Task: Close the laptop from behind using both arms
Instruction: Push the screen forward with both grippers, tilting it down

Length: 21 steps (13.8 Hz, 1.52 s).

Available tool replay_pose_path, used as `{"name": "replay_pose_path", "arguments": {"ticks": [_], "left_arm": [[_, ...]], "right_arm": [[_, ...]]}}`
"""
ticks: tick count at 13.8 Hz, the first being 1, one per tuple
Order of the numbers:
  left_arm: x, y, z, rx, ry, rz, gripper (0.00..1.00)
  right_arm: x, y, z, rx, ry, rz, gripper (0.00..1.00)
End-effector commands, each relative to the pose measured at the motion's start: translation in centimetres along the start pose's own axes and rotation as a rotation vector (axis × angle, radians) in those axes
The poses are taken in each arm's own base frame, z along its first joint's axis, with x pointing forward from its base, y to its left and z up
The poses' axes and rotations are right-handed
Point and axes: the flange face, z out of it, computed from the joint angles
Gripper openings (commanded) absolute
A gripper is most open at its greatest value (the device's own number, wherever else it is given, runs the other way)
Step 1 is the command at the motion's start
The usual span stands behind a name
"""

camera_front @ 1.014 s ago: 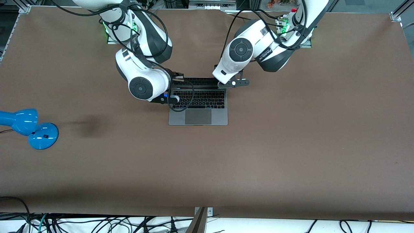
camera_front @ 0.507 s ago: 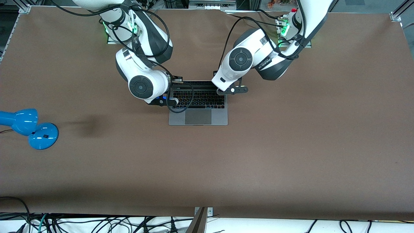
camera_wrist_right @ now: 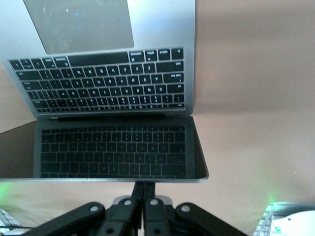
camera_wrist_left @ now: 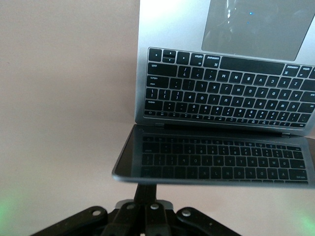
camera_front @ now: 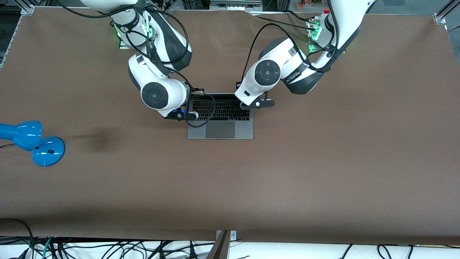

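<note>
Right gripper [camera_wrist_right: 144,186] first: your right wrist view shows its two fingers [camera_wrist_right: 140,192] pressed together into one narrow stem, with nothing between them. Their tips meet the top edge of the laptop lid [camera_wrist_right: 113,152] from the back of the lid, near the corner at the right arm's end of the table. The right arm [camera_front: 155,95] reaches down from its base to that corner.

Between the two arms you have the laptop [camera_front: 220,129], flat on the brown table [camera_front: 323,162] and closer to the robots' bases than to the front camera. Its trackpad faces the front camera. The lid is partly open and stands up behind the black keyboard [camera_front: 221,109], and the dark screen mirrors the keys.

Left gripper [camera_wrist_left: 146,189] matches the right: fingers together, empty, tips at the lid's top edge from the back, near the other corner. The left arm [camera_front: 267,72] bends down to it.

A blue desk lamp [camera_front: 32,140] stands well apart at the right arm's end of the table.
</note>
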Motion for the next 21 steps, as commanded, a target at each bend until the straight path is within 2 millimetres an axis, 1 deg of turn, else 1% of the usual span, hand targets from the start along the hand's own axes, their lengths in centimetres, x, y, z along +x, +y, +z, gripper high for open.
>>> {"name": "replay_pose_path", "arguments": {"ticks": [1,3,4,6,8,10,12,14,16,19,21], "left_arm": [[0.7,0.3,0.2,0.026,0.024,0.034,0.00],[1.9,0.6,-0.4,0.007,0.033,0.023,0.00],[2.1,0.7,-0.4,0.002,0.031,0.022,0.00],[2.7,0.6,-0.1,0.013,0.039,0.027,0.00],[3.4,0.6,0.2,0.011,0.035,0.025,0.00],[3.5,0.7,0.9,0.025,0.036,0.034,0.00],[3.8,0.7,1.5,0.035,0.036,0.039,0.00],[4.5,0.8,1.4,0.024,0.035,0.034,0.00],[5.0,0.7,1.9,0.035,0.043,0.038,0.00],[6.0,0.6,2.1,0.033,0.045,0.035,0.00],[6.6,0.4,2.4,0.035,0.047,0.032,0.00]], "right_arm": [[0.8,0.8,-0.3,-0.013,0.037,-0.048,0.05],[1.2,1.0,-0.1,-0.018,0.038,-0.050,0.05],[1.6,1.3,-0.1,-0.015,0.044,-0.044,0.05],[2.1,1.7,0.0,-0.009,0.048,-0.037,0.05],[2.9,2.7,-0.5,0.000,0.060,-0.037,0.05],[3.7,3.6,-0.3,-0.001,0.056,-0.049,0.05],[4.2,3.8,0.2,0.001,0.055,-0.046,0.05],[4.7,3.7,0.8,0.006,0.061,-0.044,0.05],[5.2,3.6,1.4,0.010,0.066,-0.041,0.05],[5.5,3.5,1.3,0.020,0.084,-0.041,0.05],[6.2,3.5,1.8,0.031,0.102,-0.038,0.05]]}}
